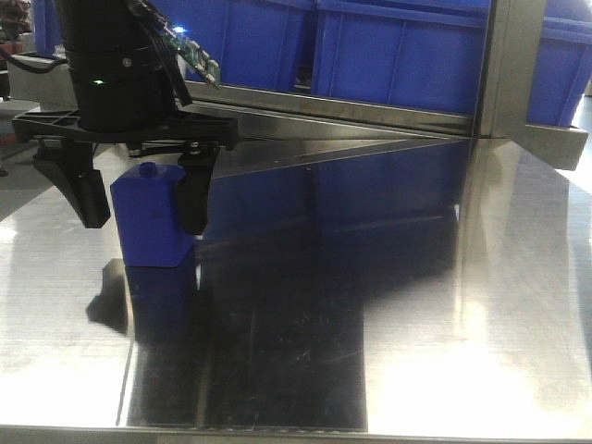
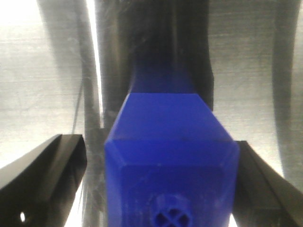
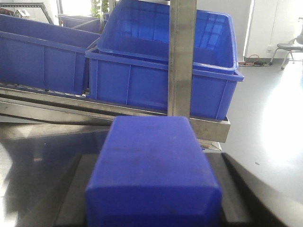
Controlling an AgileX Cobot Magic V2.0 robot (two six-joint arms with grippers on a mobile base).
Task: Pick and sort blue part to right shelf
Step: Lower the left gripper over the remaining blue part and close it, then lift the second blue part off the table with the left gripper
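In the right wrist view the blue part [image 3: 154, 175] fills the space between my right gripper's [image 3: 152, 158] dark fingers, which are shut on it; only a flat face shows. It is held in front of the right shelf [image 3: 118, 111] and its steel rail. My right gripper is out of the front view. On the steel table [image 1: 416, 324] a second blue block [image 1: 153, 222] with a small round knob stands upright. My left gripper [image 1: 142, 225] is open and straddles it. In the left wrist view the left finger [image 2: 52, 165] stands apart from this block [image 2: 170, 161].
Large blue bins [image 3: 161, 80] sit on the shelf behind the rail, also seen at the back in the front view [image 1: 398, 55]. A steel upright post [image 3: 182, 56] stands in front of the nearest bin. The table's front edge [image 1: 277, 430] is close.
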